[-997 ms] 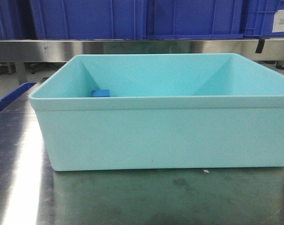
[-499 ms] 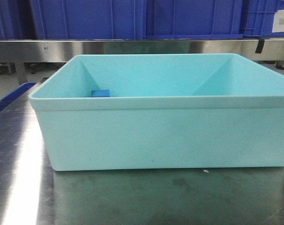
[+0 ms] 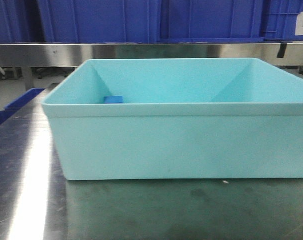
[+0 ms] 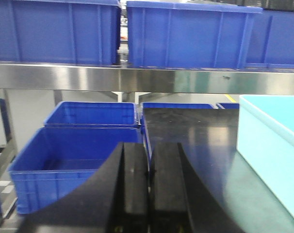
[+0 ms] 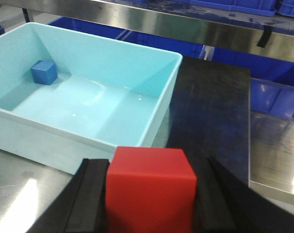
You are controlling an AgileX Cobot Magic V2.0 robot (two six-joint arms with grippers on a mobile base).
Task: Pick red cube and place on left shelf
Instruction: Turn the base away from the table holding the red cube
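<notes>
Currently carrying the red cube point(image 5: 151, 182) in the right gripper point(image 5: 152, 204), clamped square between both fingers point(image 5: 91, 194), over the steel tabletop point(image 5: 16, 194) just in front of the teal tub point(image 5: 50, 141). Looks like the transfer leg toward the left shelf point(image 4: 89, 76). Hold grip force constant, no re-gripping mid-carry. Keep the cube level, stay clear of the tub rim while swinging left. Pick a bare patch of shelf, not the tops of the dark-blue crates point(image 4: 64, 29) filling the upper tier; can't spot a free patch from these views, so confirm before committing. Come in from the front above the steel rail, lower until seated, only then open. Avoid dragging across the rail edge, likely to twist the cube in the pads. Keep the left gripper point(image 4: 148, 189) parked: closed on nothing, pointing at the shelf and the lower blue crates point(image 4: 64, 165) beside the table. Leave the small blue block point(image 5: 43, 72) in the tub's far-left corner alone. Versus one second back, front view: seeing tub, block and crate seams all shifted slightly right in frame together, shapes unchanged. Reads as camera or base turning left, not the tub sliding. Seeing no arm in the front view either time.
</notes>
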